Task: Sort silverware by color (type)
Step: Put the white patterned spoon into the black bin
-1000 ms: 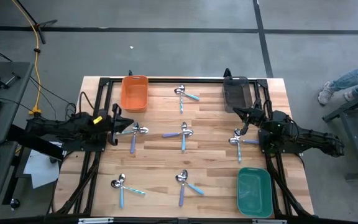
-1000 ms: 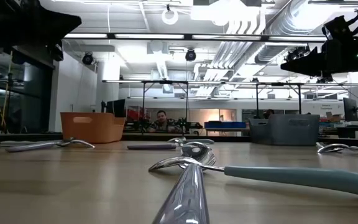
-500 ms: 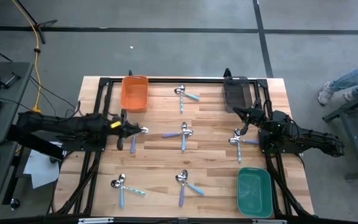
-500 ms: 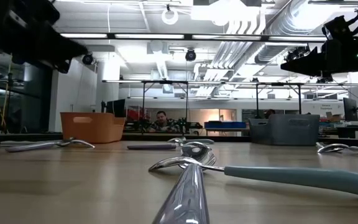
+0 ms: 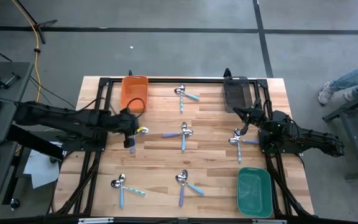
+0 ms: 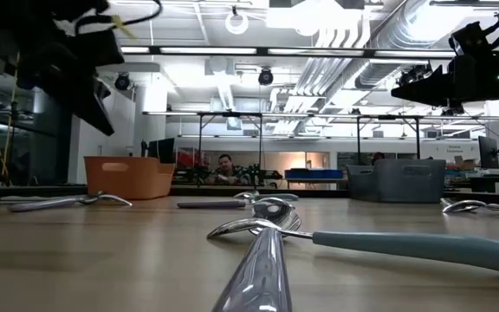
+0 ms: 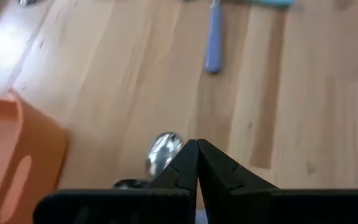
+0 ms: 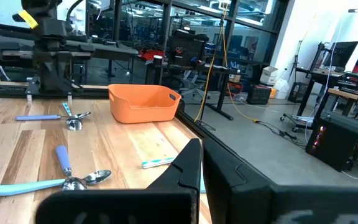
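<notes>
The silverware lies in crossed pairs on the wooden table (image 5: 210, 162): near the back (image 5: 182, 93), in the middle (image 5: 183, 132), two pairs at the front (image 5: 122, 183) (image 5: 184, 180), and one at the right (image 5: 236, 140). My left gripper (image 5: 138, 132) is shut and holds nothing, just above the left pair (image 5: 143, 130). In the left wrist view its closed fingertips (image 7: 197, 150) sit beside a shiny spoon bowl (image 7: 163, 150). My right gripper (image 5: 241, 114) hangs shut above the table near the grey bin, its fingertips (image 8: 199, 152) together.
An orange bin (image 5: 134, 92) stands at the back left, close to the left arm. A grey bin (image 5: 236, 93) is at the back right and a green bin (image 5: 254, 191) at the front right. A black frame (image 5: 166, 79) borders the table. A person's legs (image 5: 347, 84) show far right.
The left arm has swung rightward and come down over the spoon pair below the orange bin. The right arm and all the silverware have stayed put.
</notes>
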